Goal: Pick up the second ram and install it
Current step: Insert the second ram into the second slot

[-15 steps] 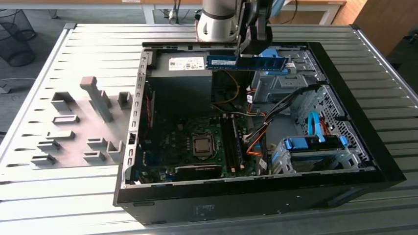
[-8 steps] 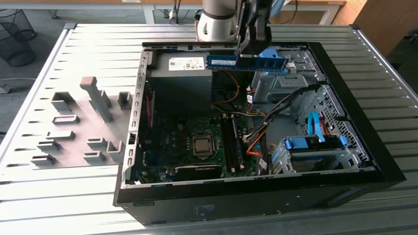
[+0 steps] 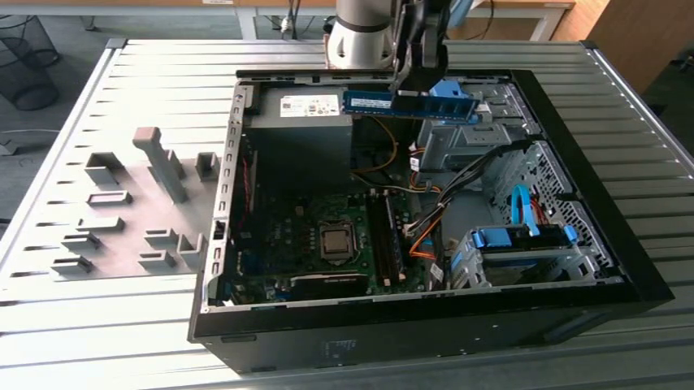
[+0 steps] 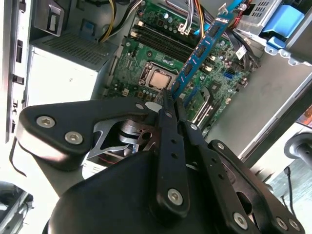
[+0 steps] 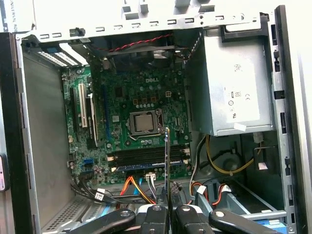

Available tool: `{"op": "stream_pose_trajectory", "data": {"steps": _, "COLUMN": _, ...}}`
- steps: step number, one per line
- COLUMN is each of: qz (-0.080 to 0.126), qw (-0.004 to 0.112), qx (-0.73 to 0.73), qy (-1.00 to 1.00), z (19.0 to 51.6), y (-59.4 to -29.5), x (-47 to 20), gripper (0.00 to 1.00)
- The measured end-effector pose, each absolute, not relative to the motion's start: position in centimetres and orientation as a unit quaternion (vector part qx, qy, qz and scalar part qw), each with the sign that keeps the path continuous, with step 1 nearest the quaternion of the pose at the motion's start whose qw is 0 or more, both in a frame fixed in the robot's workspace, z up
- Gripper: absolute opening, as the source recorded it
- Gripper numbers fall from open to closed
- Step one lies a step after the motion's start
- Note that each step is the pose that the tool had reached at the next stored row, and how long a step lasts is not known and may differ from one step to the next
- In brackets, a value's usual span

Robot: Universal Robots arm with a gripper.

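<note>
You have the gripper (image 3: pixel 418 88) poised over the open case (image 3: pixel 434 325), its fingers pinched narrow on the ram (image 3: pixel 410 104). The stick juts from the fingertips, in the air and touching nothing else. Under the tool lies the motherboard (image 5: pixel 141 92) with its CPU socket (image 5: pixel 145 122). In the first wrist view the ram shows edge-on in front of the memory slots (image 5: pixel 141 157), with the power supply (image 5: pixel 239 92) off to one side.

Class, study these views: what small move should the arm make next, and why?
Probably carry the ram over toward the memory slots. The pincer is shut on it, holding it high above the case, beside the power supply, away from those slots.
</note>
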State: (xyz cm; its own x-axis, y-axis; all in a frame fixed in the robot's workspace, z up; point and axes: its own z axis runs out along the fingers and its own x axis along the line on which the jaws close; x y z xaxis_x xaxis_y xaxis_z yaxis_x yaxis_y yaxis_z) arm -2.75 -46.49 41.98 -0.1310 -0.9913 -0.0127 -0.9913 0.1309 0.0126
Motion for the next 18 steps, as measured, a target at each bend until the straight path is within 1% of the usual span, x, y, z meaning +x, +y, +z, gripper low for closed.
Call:
{"op": "stream_pose_trajectory", "data": {"steps": 11, "qz": 0.009, "qw": 0.001, "qx": -0.618, "qy": 0.786, "z": 41.91, "y": -46.49, "x": -2.75, "gripper": 0.14}}
{"op": "stream_pose_trajectory", "data": {"steps": 18, "qz": 0.009, "qw": 0.001, "qx": -0.616, "qy": 0.788, "z": 41.9, "y": -46.49, "x": -2.75, "gripper": 0.14}}
